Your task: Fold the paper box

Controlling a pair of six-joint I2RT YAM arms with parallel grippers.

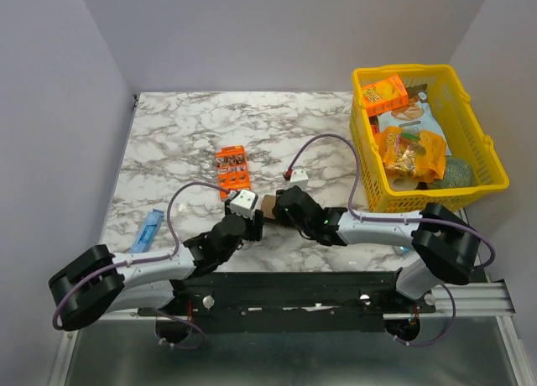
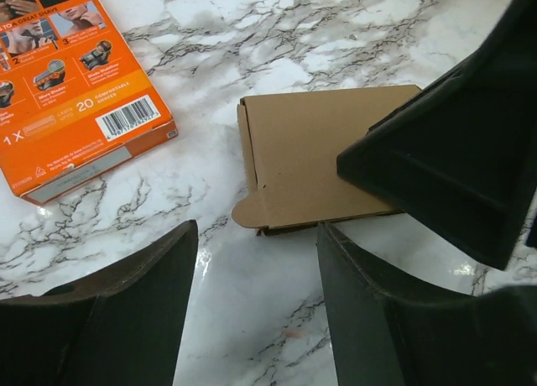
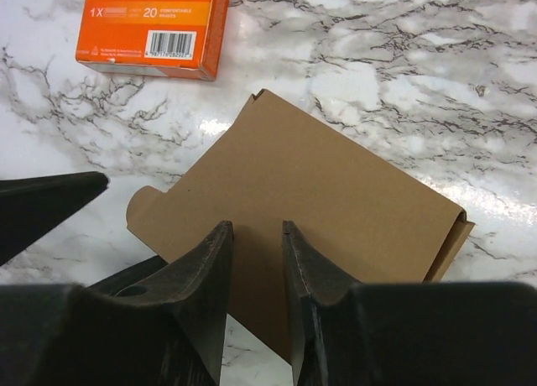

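**Top view.** The paper box (image 1: pixel 268 205) lies on the marble table (image 1: pixel 185 134), near the front edge. It sits between the two wrists, and only a brown sliver shows. The left gripper (image 1: pixel 254 222) and right gripper (image 1: pixel 281 208) crowd in on it from either side. An orange printed box (image 1: pixel 232 168) lies just behind it. A yellow basket (image 1: pixel 495 181) of snacks stands well apart at the right, and a blue packet (image 1: pixel 148 231) lies off to the left.

**Left wrist.** The paper box (image 2: pixel 310 159) sits on the marble, with a rounded tab poking out at its near left corner. The left gripper (image 2: pixel 256 306) is released. Its jaws stand wide apart just short of the box's near edge, with nothing between them. A dark finger of the right gripper (image 2: pixel 453 168) covers the box's right end. The orange printed box (image 2: pixel 63 92) lies to the left, apart from the cardboard.

**Right wrist.** The paper box (image 3: pixel 327 193) fills the middle of the frame, folded up with its lid down, doubled layers showing at its right corner. The right gripper (image 3: pixel 256 235) sits over its near edge, jaws drawn to a narrow slit with cardboard showing through. We cannot tell from this angle whether they nip a layer or only press on top.

**Progress.** By our reading this is late. The box has its shape, its walls are raised but the lid's tab is not tucked. It remains to tuck in the lid's tab and press the lid shut.
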